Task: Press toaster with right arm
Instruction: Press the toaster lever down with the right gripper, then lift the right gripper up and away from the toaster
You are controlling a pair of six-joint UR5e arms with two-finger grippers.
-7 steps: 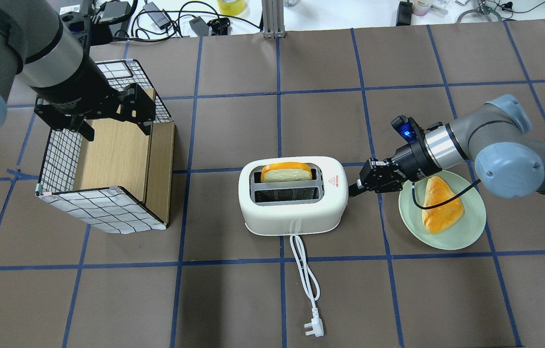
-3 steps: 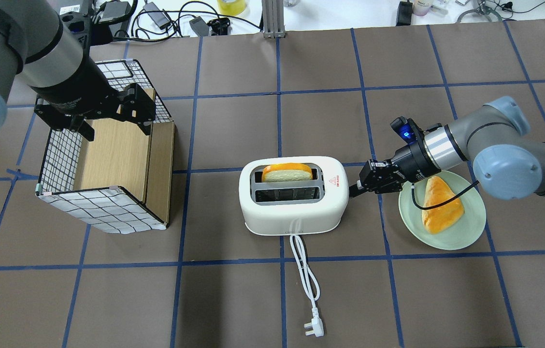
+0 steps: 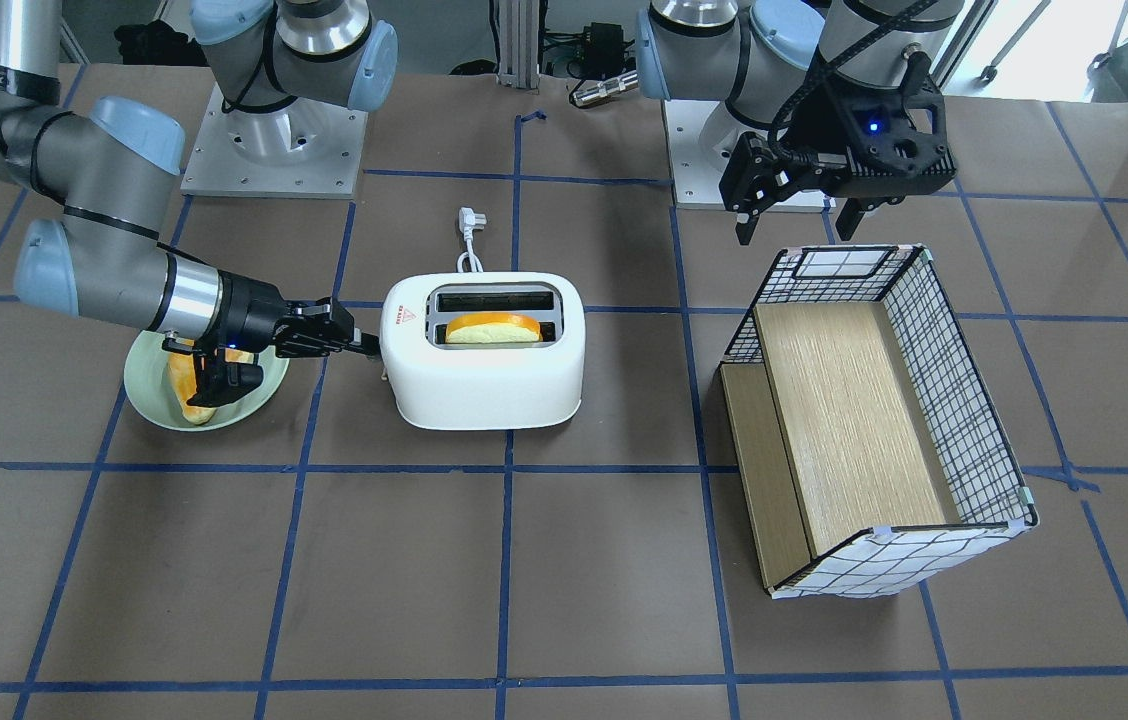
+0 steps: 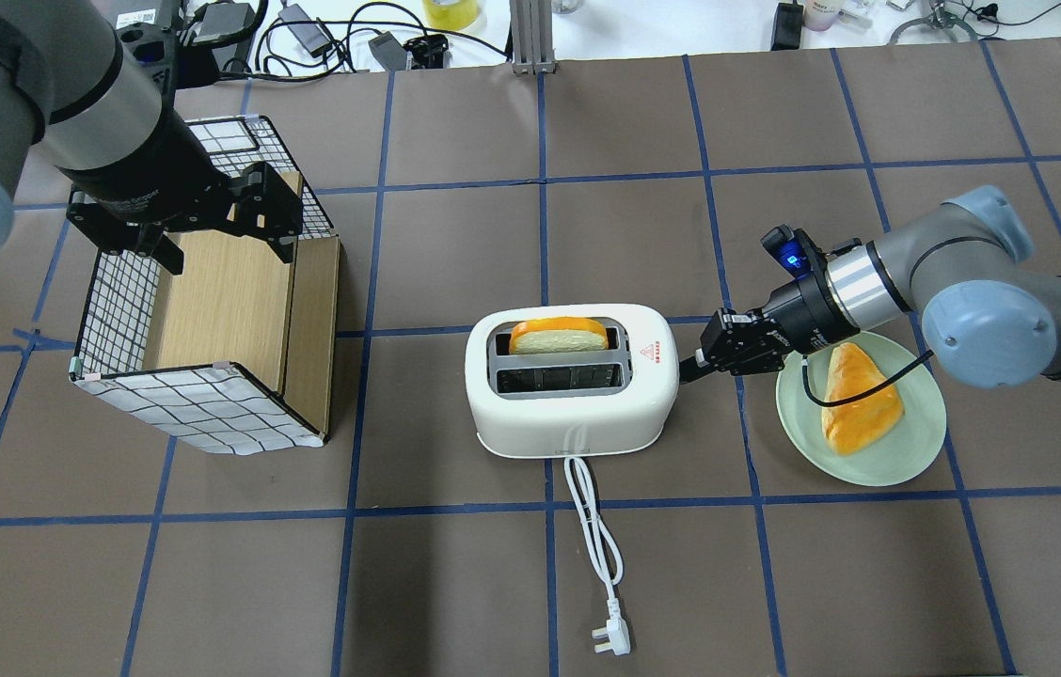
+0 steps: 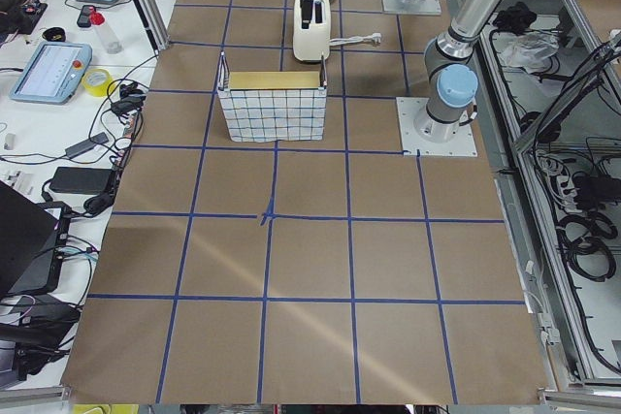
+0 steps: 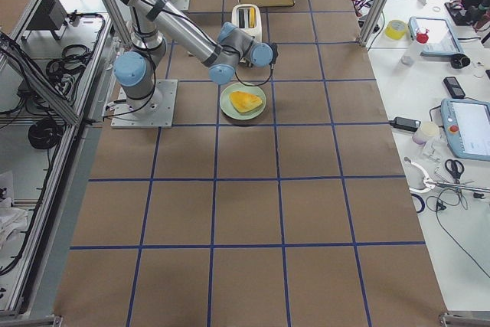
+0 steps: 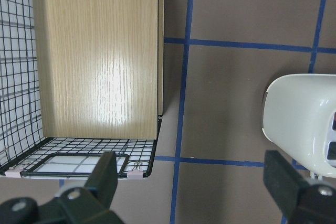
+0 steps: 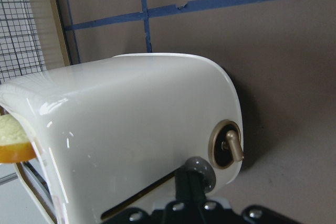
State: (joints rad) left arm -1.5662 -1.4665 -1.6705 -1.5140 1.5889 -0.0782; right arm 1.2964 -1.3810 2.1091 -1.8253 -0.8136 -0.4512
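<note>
The white toaster [image 4: 571,414] stands mid-table with its cord and plug [image 4: 612,639] trailing toward the near edge. An orange-crusted bread slice [image 4: 557,336] stands out of its far slot; the near slot is empty. My right gripper [image 4: 687,365] is shut, lying low, and its tip touches the toaster's right end. In the right wrist view the gripper tip [image 8: 191,182] rests against the grey lever knob [image 8: 203,170], beside a small brass dial [image 8: 231,145]. My left gripper [image 4: 220,240] is open and empty above the wire basket [image 4: 117,310], far from the toaster.
A pale green plate [image 4: 907,461] with a second bread piece [image 4: 860,400] sits right of the toaster, under my right wrist. The basket with wooden shelves stands upright at the left. Cables and tools lie beyond the table's far edge.
My right wrist has shifted very slightly at the toaster's end. The toaster, the bread slice and the left arm look unchanged.
</note>
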